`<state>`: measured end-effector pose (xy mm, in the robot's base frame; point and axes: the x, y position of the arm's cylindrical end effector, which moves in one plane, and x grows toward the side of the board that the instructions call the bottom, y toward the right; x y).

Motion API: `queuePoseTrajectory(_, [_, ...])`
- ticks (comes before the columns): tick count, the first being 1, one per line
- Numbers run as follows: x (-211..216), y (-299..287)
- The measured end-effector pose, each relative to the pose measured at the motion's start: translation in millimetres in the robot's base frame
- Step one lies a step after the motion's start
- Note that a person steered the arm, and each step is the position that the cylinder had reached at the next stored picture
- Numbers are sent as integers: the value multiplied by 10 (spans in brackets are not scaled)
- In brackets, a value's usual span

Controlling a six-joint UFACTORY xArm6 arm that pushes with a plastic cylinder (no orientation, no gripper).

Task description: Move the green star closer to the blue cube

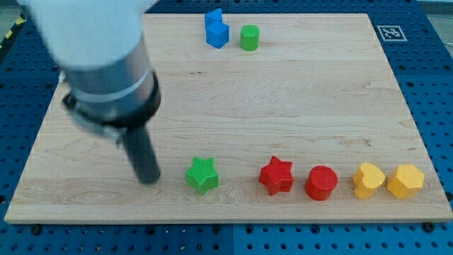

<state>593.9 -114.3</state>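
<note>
- Counter (pixel 297 92): pale wood-grain board lying on a blue perforated base.
- Green star (pixel 202 175): ribbed, matte, sitting near the counter's bottom edge, open wood all round it.
- Blue cube (pixel 216 30): lying by the top edge, at 12 o'clock from the star, well apart; a green cylinder (pixel 249 37) is standing just beside it.
- Red star (pixel 276 176), red cylinder (pixel 321 183), two yellow blocks (pixel 369 180) (pixel 405 180): lining up at 3 o'clock from the green star.
- Claw: not fitted, so nothing is being held; my tip (pixel 148 178) is resting at 9 o'clock from the green star, near, apart.
</note>
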Motion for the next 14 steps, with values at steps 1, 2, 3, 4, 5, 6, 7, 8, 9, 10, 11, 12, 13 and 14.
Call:
queuePoseTrajectory(1, [238, 236])
queuePoseTrajectory(2, [237, 240])
queuePoseTrajectory(3, [162, 611])
queuePoseTrajectory(4, [-12, 954])
queuePoseTrajectory(5, [-160, 1011])
queuePoseTrajectory(6, [-167, 748])
queuePoseTrajectory(7, [-175, 632])
queuePoseTrajectory(8, [-223, 632])
queuePoseTrajectory(9, [-382, 632])
queuePoseTrajectory(10, [-459, 729])
queuePoseTrajectory(11, [-476, 914])
queuePoseTrajectory(12, [-639, 1006])
queuePoseTrajectory(13, [-894, 1014])
queuePoseTrajectory(14, [-1231, 1067])
